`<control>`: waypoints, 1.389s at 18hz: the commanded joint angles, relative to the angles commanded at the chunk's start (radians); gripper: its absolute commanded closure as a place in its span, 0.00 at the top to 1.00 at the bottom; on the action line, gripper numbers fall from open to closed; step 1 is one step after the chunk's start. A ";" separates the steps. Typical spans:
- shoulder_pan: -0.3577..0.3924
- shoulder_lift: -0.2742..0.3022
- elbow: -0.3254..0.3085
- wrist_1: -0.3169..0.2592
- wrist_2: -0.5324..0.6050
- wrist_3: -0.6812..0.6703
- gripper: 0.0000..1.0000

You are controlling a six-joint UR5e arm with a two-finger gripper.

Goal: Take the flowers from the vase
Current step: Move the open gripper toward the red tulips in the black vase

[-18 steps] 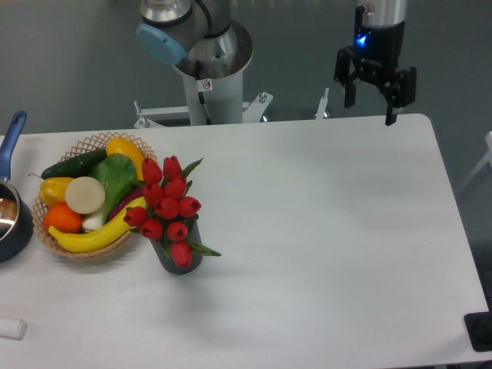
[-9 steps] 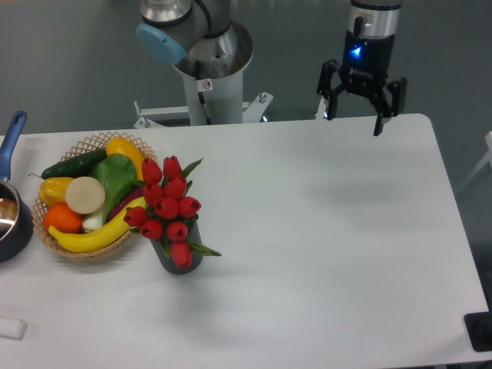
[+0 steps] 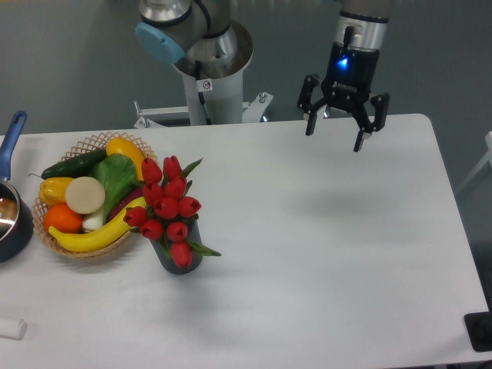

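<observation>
A bunch of red tulips, the flowers (image 3: 167, 204), stands in a small dark vase (image 3: 184, 260) on the white table, left of centre and just right of the basket. Green leaves stick out at the top and lower right of the bunch. My gripper (image 3: 334, 141) hangs open above the table's far edge, well to the upper right of the flowers, with nothing between its fingers.
A wicker basket (image 3: 87, 141) holds a banana, an orange, a cucumber and other produce, touching the flowers' left side. A dark pan with a blue handle (image 3: 11, 138) sits at the left edge. The robot's base column (image 3: 209, 84) stands behind the table. A small white object (image 3: 11, 328) lies front left.
The gripper has moved left and a little lower, from the far right corner toward the table's middle back edge. It stays open. Flowers and vase have not moved.
</observation>
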 joint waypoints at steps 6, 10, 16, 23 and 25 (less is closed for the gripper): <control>-0.065 0.003 -0.029 0.011 -0.081 -0.003 1.00; -0.066 0.000 -0.066 0.014 -0.245 0.012 1.00; -0.071 -0.023 -0.068 0.014 -0.442 0.017 1.00; -0.163 -0.064 -0.058 0.011 -0.440 -0.005 1.00; -0.175 -0.061 -0.060 0.009 -0.442 -0.014 1.00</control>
